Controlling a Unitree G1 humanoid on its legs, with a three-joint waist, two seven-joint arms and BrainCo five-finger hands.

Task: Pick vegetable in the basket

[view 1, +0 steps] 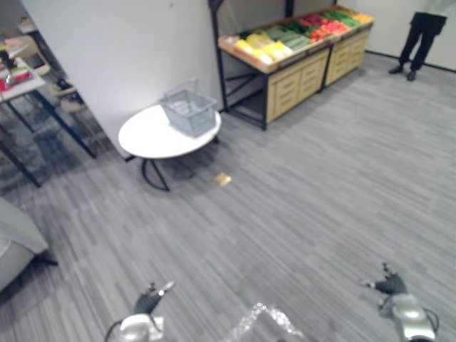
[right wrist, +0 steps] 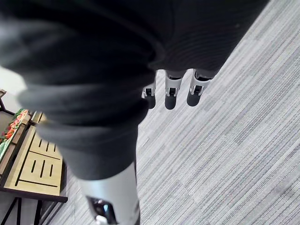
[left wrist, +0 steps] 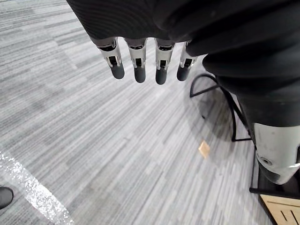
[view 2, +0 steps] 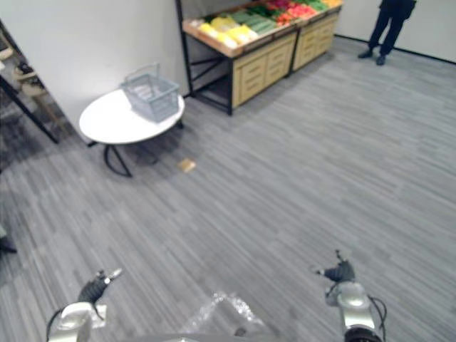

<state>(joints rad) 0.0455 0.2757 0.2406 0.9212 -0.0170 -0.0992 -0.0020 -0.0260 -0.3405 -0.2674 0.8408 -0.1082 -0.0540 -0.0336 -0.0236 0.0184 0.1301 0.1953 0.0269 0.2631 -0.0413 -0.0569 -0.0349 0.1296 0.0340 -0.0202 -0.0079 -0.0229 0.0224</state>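
A grey wire basket (view 1: 189, 110) stands on the right side of a round white table (view 1: 146, 139), far ahead and to the left. Behind it, a wooden stand (view 1: 296, 78) carries rows of yellow, green and red vegetables (view 1: 285, 39). My left hand (view 1: 148, 303) hangs low at the lower left, far from the table. Its fingers (left wrist: 136, 65) are straight and hold nothing. My right hand (view 1: 390, 286) hangs at the lower right over bare floor. Its fingers (right wrist: 171, 96) are relaxed, also holding nothing.
A person in dark clothes (view 1: 422, 35) stands at the far right beyond the stand. A small tan scrap (view 1: 223, 179) lies on the grey floor near the table. A white partition (view 1: 121, 50) rises behind the table, and a cluttered desk (view 1: 21, 85) is at the far left.
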